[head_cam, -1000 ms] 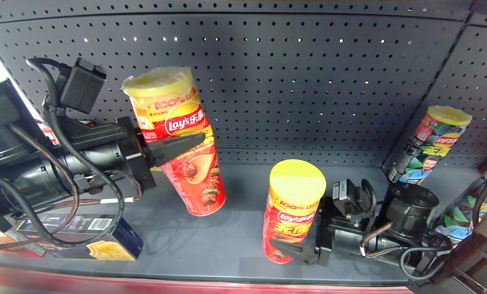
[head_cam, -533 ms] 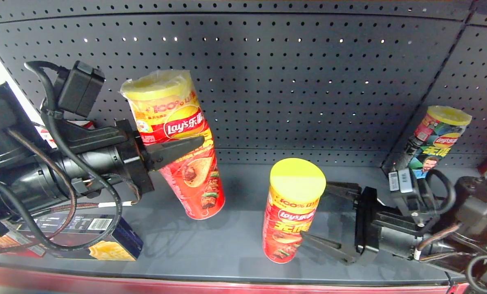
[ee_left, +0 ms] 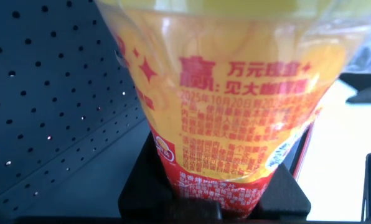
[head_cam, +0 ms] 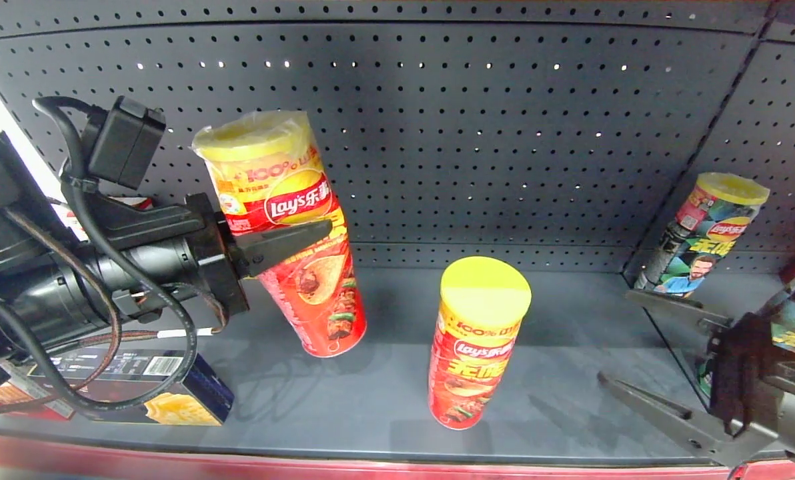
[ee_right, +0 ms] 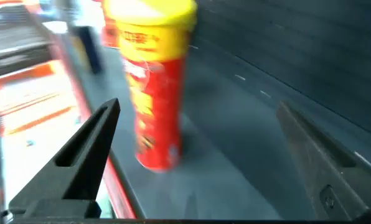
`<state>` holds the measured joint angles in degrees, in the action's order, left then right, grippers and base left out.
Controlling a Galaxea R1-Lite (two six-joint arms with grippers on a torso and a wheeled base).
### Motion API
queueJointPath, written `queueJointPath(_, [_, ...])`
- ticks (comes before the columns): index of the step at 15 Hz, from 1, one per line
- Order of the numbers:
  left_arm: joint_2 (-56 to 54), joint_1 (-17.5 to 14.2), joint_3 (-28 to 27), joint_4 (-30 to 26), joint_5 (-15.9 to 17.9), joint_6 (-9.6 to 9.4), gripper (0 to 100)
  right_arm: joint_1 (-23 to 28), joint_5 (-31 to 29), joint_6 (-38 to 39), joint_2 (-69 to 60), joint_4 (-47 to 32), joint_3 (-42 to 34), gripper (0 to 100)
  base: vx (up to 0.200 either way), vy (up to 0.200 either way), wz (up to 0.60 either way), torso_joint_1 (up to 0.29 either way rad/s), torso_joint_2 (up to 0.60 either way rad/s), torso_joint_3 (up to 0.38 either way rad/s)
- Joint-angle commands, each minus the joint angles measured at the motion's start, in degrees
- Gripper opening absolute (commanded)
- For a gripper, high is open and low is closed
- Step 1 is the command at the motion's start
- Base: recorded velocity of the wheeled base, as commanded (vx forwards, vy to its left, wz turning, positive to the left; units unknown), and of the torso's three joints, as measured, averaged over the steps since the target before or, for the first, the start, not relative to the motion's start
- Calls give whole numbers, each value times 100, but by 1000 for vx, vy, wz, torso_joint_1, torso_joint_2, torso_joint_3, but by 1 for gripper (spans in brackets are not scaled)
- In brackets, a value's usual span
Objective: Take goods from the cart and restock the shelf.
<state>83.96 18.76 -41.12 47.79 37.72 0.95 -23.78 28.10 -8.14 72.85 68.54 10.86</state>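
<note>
My left gripper point(head_cam: 291, 237) is shut on a red chip can with a yellow lid point(head_cam: 284, 230), held tilted just above the grey shelf point(head_cam: 384, 393) at its left. The left wrist view has this can point(ee_left: 235, 112) close up between the fingers. A second red chip can point(head_cam: 475, 343) stands upright on the shelf near the front edge, right of centre. My right gripper point(head_cam: 627, 340) is open at the lower right, well clear of that can. In the right wrist view the standing can point(ee_right: 154, 81) is ahead between the spread fingers point(ee_right: 86, 155).
A dark perforated back panel point(head_cam: 437, 133) closes the shelf behind. A dark blue box point(head_cam: 144, 393) lies flat at the front left. Two multicoloured chip cans point(head_cam: 704, 237) stand at the far right. A red strip point(head_cam: 304, 467) runs along the shelf's front edge.
My right gripper drew back to the right, away from the standing can. The left gripper has barely shifted with its can.
</note>
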Motion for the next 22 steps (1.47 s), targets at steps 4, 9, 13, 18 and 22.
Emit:
queueJointPath(4, [-90, 22, 16, 3, -1, -7, 0, 454, -1597, 524, -3084, -2556, -585, 100, 0, 0, 0, 0, 0, 0])
queueJointPath(9, [-90, 66, -1, 3, 8, -7, 0, 700, -2379, 797, -5325, -5052, -1086, 100, 0, 0, 0, 0, 0, 0])
queueJointPath(13, [-134, 57, 139, 3, -1, -7, 0, 585, -2423, 885, -7285, -6880, -928, 100, 0, 0, 0, 0, 0, 0])
queueJointPath(18, [-213, 49, 262, 3, -10, -7, 0, 603, -3118, 770, -7285, -6836, -1086, 100, 0, 0, 0, 0, 0, 0])
queueJointPath(22, [-213, 66, 271, -6, 16, -16, 0, 603, -3118, 788, -7285, -6836, -1086, 100, 0, 0, 0, 0, 0, 0])
